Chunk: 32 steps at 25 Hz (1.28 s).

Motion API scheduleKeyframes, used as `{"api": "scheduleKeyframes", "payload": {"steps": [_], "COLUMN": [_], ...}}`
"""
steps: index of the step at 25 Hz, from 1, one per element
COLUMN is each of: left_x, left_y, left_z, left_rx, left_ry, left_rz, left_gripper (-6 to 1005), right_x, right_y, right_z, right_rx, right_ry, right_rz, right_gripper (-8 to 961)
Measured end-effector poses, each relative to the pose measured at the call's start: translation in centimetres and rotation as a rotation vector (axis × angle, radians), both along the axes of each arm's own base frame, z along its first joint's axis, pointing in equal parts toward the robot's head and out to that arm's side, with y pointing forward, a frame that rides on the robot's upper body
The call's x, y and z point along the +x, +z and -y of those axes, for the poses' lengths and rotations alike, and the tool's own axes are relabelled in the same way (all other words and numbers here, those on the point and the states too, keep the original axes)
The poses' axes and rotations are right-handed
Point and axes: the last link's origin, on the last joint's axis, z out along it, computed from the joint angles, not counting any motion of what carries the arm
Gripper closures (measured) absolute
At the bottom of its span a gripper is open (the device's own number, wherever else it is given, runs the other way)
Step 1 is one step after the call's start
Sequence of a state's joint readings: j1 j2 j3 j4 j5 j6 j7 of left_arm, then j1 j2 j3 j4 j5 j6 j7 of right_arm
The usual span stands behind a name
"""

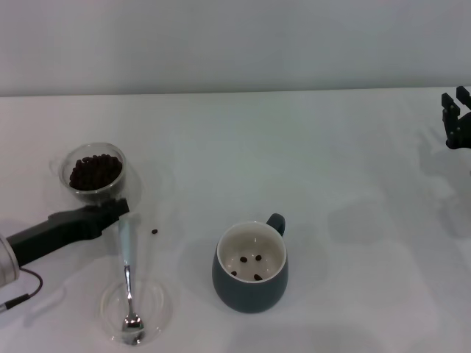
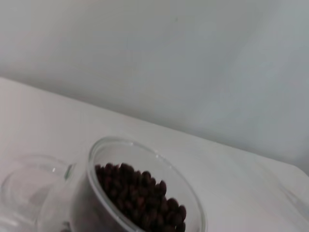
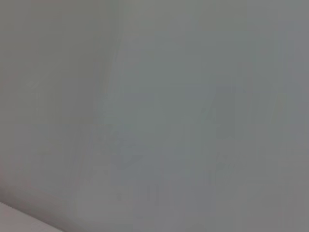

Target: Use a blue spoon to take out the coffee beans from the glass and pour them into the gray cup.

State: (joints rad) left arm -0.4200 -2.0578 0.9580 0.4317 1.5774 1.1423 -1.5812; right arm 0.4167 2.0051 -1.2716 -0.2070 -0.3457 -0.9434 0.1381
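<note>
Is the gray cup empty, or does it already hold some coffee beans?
Not empty: the gray cup stands upright with a few coffee beans on its cream-white bottom, far from full.

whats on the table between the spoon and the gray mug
In the head view, one stray coffee bean lies on the table between the spoon and the gray mug, nearer the spoon. The rest of that stretch is bare except for part of the clear glass dish under the spoon.

I can't see the left gripper [image 1: 118, 209] fingers' grip: the blue spoon [image 1: 129, 283] handle end sits under them. Right gripper [image 1: 456, 121] cut off by head view edge, finger state unclear. Glass [image 2: 140, 193] cut off in left wrist view, blurred. Right wrist view: blank grey only.
</note>
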Motion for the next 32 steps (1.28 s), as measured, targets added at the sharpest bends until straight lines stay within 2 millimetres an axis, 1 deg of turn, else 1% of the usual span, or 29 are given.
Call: {"api": "scheduleKeyframes", "payload": {"steps": [6, 10, 13, 19, 23, 27, 32], "left_x": [0.6, 0.6, 0.4, 0.1, 0.2, -0.6, -1.9], "left_y": [0.2, 0.8, 1.6, 2.9, 2.9, 2.8, 2.9], "left_z": [-0.5, -0.3, 0.3, 1.7, 2.4, 3.4, 4.1], "left_rx": [0.029, 0.101, 0.174, 0.337, 0.375, 0.445, 0.561], "left_ry": [-0.040, -0.065, -0.102, -0.211, -0.252, -0.233, -0.188], "left_rz": [-0.008, 0.012, 0.024, 0.004, -0.003, -0.010, -0.060], "left_gripper": [707, 668, 555, 554, 554, 554, 554], "right_x": [-0.3, -0.5, -0.5, -0.7, -0.7, -0.5, -0.4], "right_y": [0.2, 0.4, 0.7, 1.1, 1.3, 1.5, 1.6], "right_z": [-0.4, -0.6, -0.8, -1.0, -1.0, -0.7, 0.2], "right_rx": [0.002, 0.006, 0.009, 0.030, 0.067, 0.084, 0.096], "right_ry": [0.012, 0.019, 0.023, 0.031, 0.028, 0.025, 0.035], "right_rz": [0.003, 0.008, 0.013, 0.029, 0.052, 0.032, -0.087], "right_gripper": [625, 624, 624, 622, 622, 621, 620]}}
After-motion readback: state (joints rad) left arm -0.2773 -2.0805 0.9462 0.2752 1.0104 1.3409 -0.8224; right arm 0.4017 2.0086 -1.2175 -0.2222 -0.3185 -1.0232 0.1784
